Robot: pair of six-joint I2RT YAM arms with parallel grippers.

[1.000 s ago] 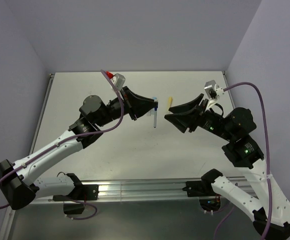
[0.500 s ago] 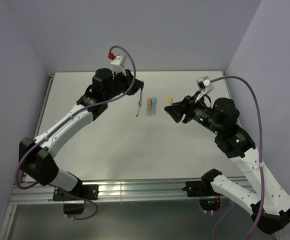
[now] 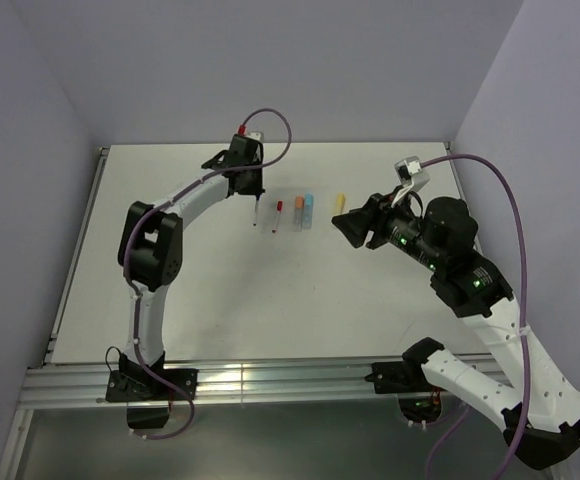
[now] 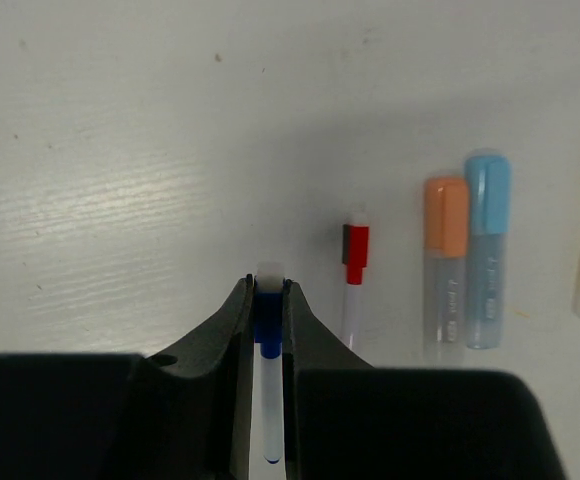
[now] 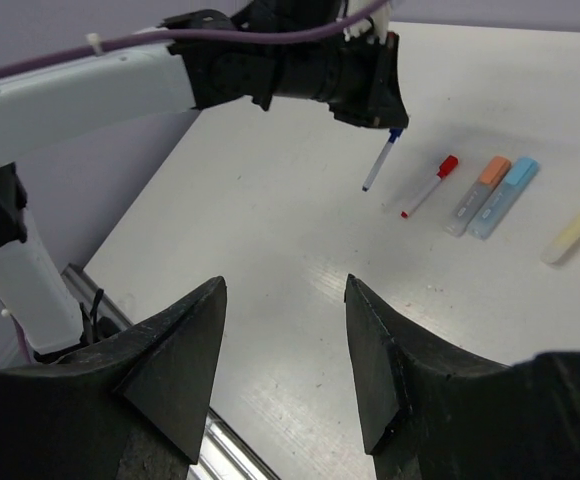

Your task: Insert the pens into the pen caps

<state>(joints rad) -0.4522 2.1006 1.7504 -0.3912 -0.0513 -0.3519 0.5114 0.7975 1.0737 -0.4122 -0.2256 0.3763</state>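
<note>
The left gripper (image 4: 268, 300) is clamped on the thin whitish plastic pen with a dark blue cap (image 4: 269, 400), above the white table (image 4: 120, 150). The pen looks light, stiff and perhaps slippery, so a hold at mid-barrel suits it. The right gripper (image 5: 285, 300) hangs empty, its jaws apart.

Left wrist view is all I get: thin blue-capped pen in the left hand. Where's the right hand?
Observer: The right hand hangs above the table close by the yellow pen, facing the left hand.
Operator: Carrying anything?
Observer: No. Its fingers stand apart with nothing between them.
Operator: Yellow pen is cut off at my edge. How does it lie?
Observer: The right wrist view shows part of it: flat on the table, apart from the light blue-capped pen.
</note>
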